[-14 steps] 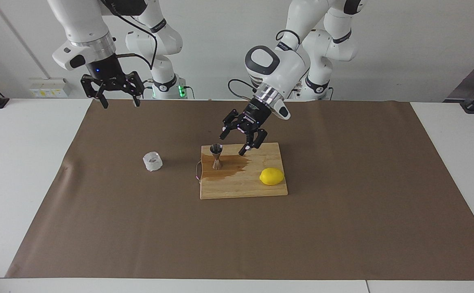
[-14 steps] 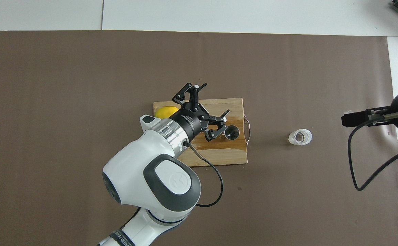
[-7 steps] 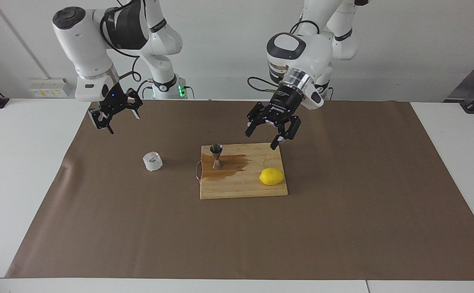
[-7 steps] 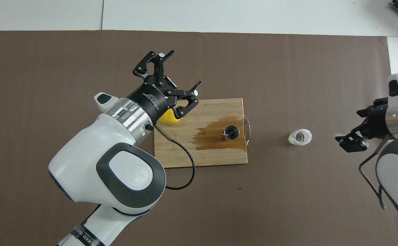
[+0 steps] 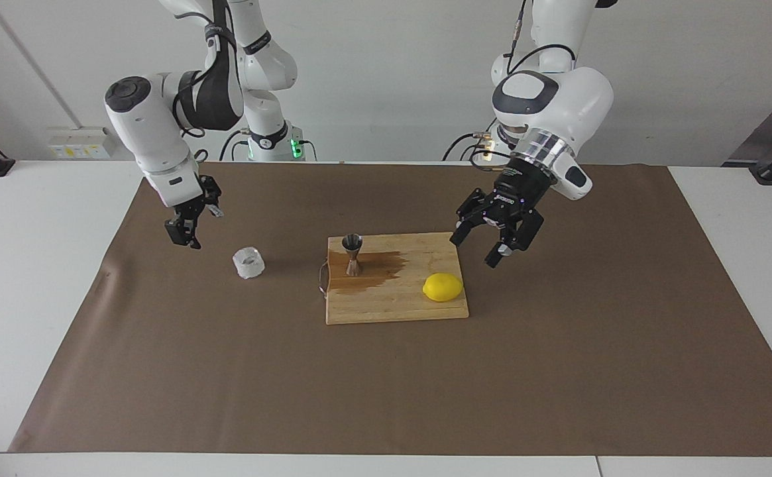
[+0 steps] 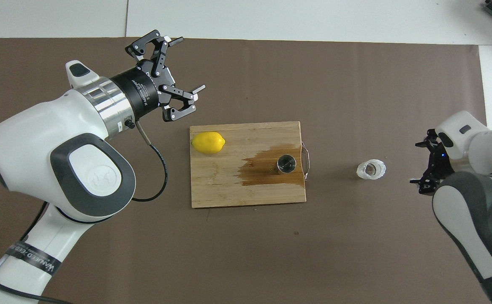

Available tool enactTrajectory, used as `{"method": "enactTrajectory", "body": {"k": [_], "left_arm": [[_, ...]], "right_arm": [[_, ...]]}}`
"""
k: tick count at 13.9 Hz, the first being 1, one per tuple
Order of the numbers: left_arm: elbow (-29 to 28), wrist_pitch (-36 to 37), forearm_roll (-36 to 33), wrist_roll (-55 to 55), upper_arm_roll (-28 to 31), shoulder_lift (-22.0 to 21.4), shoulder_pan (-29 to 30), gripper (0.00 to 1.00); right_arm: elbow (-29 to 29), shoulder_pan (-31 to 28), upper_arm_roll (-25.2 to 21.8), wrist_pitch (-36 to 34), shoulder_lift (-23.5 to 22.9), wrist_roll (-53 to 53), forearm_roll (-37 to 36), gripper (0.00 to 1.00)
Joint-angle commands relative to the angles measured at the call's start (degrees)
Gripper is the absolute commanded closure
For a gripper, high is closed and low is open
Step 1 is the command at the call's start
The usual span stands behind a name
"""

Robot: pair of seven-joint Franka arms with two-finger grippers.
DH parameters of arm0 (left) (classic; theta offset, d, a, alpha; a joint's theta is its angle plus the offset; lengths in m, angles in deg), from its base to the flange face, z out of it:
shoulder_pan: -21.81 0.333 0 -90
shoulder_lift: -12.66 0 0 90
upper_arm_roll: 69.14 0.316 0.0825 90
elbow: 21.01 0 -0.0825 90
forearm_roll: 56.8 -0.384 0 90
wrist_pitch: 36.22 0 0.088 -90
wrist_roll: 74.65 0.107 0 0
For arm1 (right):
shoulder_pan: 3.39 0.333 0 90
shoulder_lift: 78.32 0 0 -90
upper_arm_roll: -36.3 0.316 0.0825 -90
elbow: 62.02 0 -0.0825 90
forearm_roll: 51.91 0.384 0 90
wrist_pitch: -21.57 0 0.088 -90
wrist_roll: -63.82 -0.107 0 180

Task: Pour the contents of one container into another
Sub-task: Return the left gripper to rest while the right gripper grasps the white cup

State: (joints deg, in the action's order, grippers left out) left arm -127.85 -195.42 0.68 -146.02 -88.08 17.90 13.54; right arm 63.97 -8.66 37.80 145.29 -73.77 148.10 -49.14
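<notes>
The clear faceted glass cup [image 5: 248,262] [image 6: 371,169] stands on the brown paper, between the board and the right arm's end of the table. The steel jigger [image 5: 352,254] [image 6: 286,164] stands upright on the wooden cutting board [image 5: 392,306] [image 6: 229,188], in a dark wet stain [image 5: 380,268]. My right gripper [image 5: 184,236] [image 6: 419,164] hangs open and empty beside the cup, apart from it. My left gripper [image 5: 482,250] [image 6: 188,63] is open and empty, in the air off the board's end near the lemon.
A yellow lemon [image 5: 442,287] [image 6: 208,142] lies on the board's end toward the left arm. A thin metal handle [image 6: 307,156] sticks out of the board's end nearest the cup. Brown paper [image 5: 558,371] covers the table's middle.
The left gripper drew back from beside the jigger, crossed the board and now hangs off its lemon end. The right gripper swung down from near its base to beside the cup.
</notes>
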Motion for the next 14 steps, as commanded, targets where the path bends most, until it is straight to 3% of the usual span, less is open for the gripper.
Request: {"method": "enactTrajectory", "body": {"k": [1, 4, 7, 9, 14], "left_arm": [[-1.62, 8.17, -14.37, 0.09, -0.22, -2.07, 2.81, 0.00], [-0.48, 16.02, -35.80, 1.32, -0.31, -2.07, 4.49, 0.00], [-0.30, 21.64, -47.79, 4.46, -0.31, -2.42, 5.98, 0.00], [-0.48, 25.94, -52.11, 15.85, -0.22, -3.04, 7.64, 0.00], [-0.57, 41.31, -54.85, 48.99, -0.22, -5.23, 13.79, 0.00]], "right_arm": [[1.28, -2.29, 0.52, 4.49, -3.48, 11.04, 5.55, 0.00], [1.90, -2.21, 0.52, 7.14, -6.39, 17.74, 10.66, 0.00], [2.86, -1.95, 0.52, 8.81, -8.67, 22.49, 17.68, 0.00], [4.17, -1.94, 0.52, 10.48, -9.38, 27.06, 22.35, 0.00], [6.99, -1.59, 0.52, 12.33, -9.03, 28.56, 25.18, 0.00]]}}
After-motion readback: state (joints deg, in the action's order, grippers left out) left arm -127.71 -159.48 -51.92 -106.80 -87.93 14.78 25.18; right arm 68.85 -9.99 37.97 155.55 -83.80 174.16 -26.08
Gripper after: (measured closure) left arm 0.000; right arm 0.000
